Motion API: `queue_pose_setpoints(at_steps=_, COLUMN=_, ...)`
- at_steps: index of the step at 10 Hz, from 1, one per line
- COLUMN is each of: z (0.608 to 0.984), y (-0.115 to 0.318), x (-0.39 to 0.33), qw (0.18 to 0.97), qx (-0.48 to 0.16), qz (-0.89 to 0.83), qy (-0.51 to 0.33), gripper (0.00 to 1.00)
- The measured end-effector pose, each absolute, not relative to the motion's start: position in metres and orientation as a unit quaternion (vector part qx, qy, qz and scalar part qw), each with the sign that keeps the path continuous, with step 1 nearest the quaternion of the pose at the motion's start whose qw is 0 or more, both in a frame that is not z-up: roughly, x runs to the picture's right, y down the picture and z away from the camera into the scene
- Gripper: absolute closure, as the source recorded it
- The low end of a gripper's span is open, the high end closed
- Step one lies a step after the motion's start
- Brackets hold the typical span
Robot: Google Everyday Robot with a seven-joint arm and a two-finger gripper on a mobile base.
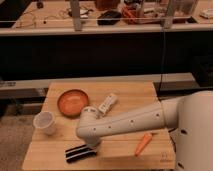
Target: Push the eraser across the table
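Down at the lower left of the frame we had the gripper [93, 145] tucked under the white arm, right against the right-hand end of the eraser [79, 153], which lay near the table's [131, 90] bottom edge. Whether the gripper was spread or closed, we could not tell. We judged a good push needed low, square contact, slow and straight, keeping clear of the cup [44, 123].
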State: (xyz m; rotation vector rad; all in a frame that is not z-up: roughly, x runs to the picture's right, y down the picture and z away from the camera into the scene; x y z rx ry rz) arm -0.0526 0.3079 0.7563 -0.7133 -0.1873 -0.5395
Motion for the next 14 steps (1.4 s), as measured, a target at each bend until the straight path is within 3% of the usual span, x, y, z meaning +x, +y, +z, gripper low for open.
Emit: queue_pose_setpoints(at_steps=14, z=0.750, y=0.311, x=-0.063, qw=0.895, qx=-0.348, qz=-0.263, qy=-0.091, gripper=0.99)
